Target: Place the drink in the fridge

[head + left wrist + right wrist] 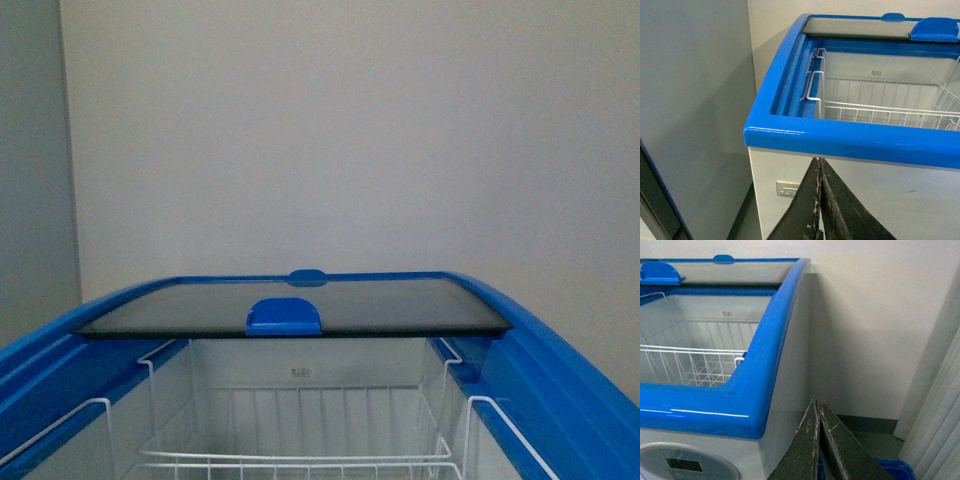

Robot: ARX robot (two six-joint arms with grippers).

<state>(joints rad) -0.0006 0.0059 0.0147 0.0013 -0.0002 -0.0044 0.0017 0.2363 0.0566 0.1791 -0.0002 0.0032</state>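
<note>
You've got a plain off-white wall [340, 130] straight ahead and a grey panel [35, 150] off to the left. On the right side there's a pale curtain [940, 405], grey floor [872, 440] and a bit of blue crate [895, 470].

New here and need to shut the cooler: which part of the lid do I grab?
Start at the white chest fridge with its blue rim. Its glass lid is slid to the back. At the lid's near edge sits a blue handle, bigger than the blue tab on the back rim.

Blue-rimmed white fridge [560, 380] holds white wire baskets [300, 462].
</note>
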